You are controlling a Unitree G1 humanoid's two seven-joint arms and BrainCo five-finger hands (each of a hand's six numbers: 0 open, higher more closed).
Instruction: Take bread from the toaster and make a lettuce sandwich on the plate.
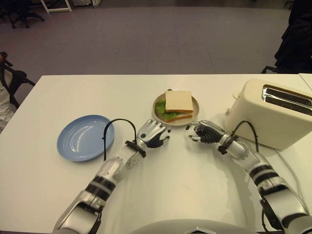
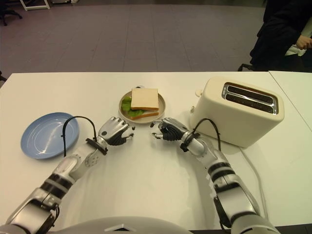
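Nearby, blue plate (image 1: 84,138) left, toaster (image 1: 265,117) right, sandwich (image 1: 178,102) between.

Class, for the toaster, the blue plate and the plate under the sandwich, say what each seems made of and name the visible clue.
Toaster: probably cream plastic casing, smooth, matt, rounded corners; darker metal-looking slots. Blue plate: glossy, with bright reflections; glazed ceramic or hard plastic, cannot tell. Tan plate under the sandwich: duller beige, possibly ceramic or plastic.

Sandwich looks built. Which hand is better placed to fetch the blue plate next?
Left, probably: the left hand is moving, empty, nearer the blue plate; the right hand is farther off, nearer the toaster.
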